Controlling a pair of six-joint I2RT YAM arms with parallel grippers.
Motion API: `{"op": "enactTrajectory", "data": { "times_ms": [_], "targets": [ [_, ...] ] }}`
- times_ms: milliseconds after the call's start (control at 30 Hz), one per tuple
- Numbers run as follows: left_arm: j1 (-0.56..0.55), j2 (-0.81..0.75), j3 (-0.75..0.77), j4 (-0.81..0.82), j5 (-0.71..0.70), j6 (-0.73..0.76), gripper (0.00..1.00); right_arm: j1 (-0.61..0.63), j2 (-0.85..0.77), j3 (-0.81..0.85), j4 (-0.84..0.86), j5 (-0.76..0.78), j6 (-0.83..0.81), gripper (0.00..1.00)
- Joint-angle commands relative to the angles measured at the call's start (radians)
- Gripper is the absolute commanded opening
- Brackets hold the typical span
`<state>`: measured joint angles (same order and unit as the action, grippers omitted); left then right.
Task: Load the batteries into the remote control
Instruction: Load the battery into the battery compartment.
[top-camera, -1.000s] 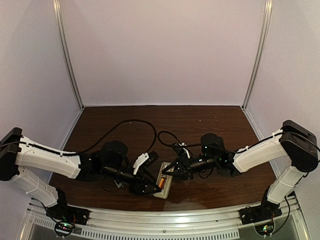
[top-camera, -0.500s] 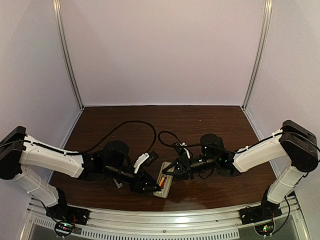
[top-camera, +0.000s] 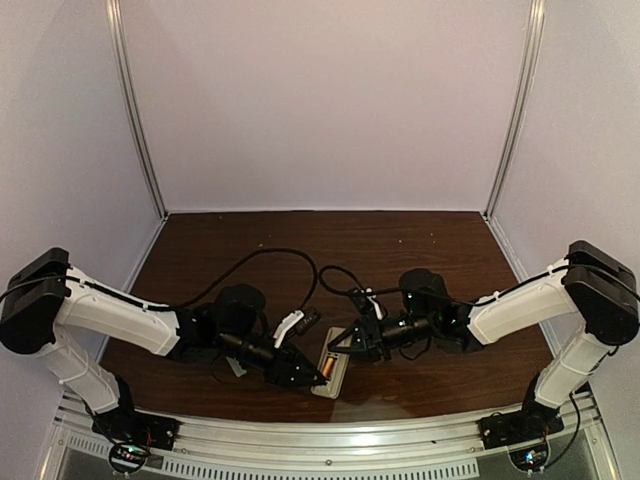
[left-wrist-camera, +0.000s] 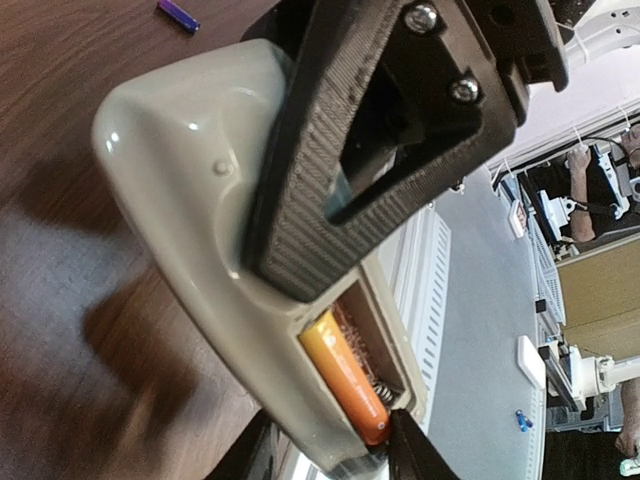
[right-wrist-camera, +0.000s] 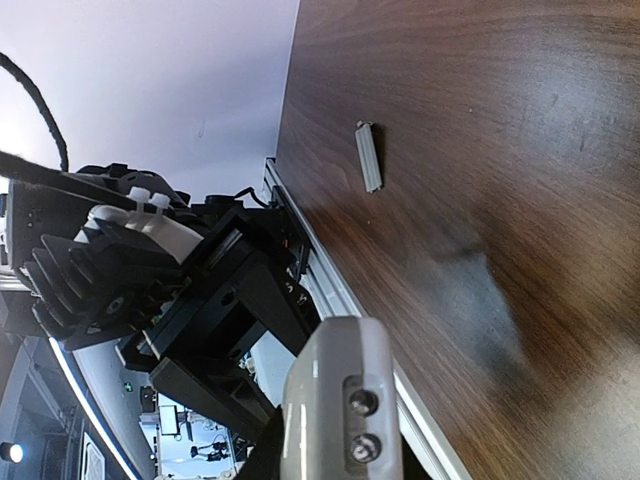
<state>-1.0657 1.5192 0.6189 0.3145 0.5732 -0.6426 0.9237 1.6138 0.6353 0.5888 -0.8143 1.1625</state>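
The remote control (top-camera: 336, 372) is held back-up in the air near the table's front edge, its battery bay open. One orange battery (left-wrist-camera: 346, 377) sits in the bay beside a bare spring; in the top view the battery (top-camera: 327, 364) shows as an orange streak. My right gripper (top-camera: 346, 347) is shut on the remote's far end, and one of its black fingers (left-wrist-camera: 372, 150) lies across the beige back. My left gripper (left-wrist-camera: 330, 458) has closed on the near end, one fingertip against the battery's tip. In the right wrist view the remote (right-wrist-camera: 340, 390) fills the right gripper (right-wrist-camera: 335, 455).
A small flat grey cover piece (right-wrist-camera: 368, 157) lies on the wood, seen by my right wrist camera as the cover piece (top-camera: 234, 366). A tiny purple scrap (left-wrist-camera: 180, 14) lies further off. Black cables (top-camera: 270, 255) loop behind the arms. The metal rail (top-camera: 330, 440) borders the front edge.
My left gripper has stayed at the remote's near end and its jaws have narrowed onto it. The remote shifted slightly right. The right gripper kept its hold.
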Motion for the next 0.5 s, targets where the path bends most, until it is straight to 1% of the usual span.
{"op": "enactTrajectory", "data": {
  "times_ms": [0,133,267,467],
  "targets": [
    [0.004,0.054,0.027,0.049,-0.007,-0.05,0.24,0.021,-0.074,0.046,0.149,-0.032,0.016,0.0],
    [0.007,0.068,0.03,0.054,0.002,-0.089,0.23,0.021,-0.089,0.05,0.151,-0.029,0.007,0.0],
    [0.021,0.082,0.036,0.042,0.006,-0.131,0.19,0.022,-0.106,0.054,0.168,-0.031,0.003,0.0],
    [0.024,0.109,0.059,0.009,0.017,-0.15,0.16,0.021,-0.12,0.055,0.182,-0.037,-0.002,0.0]
  ]
}}
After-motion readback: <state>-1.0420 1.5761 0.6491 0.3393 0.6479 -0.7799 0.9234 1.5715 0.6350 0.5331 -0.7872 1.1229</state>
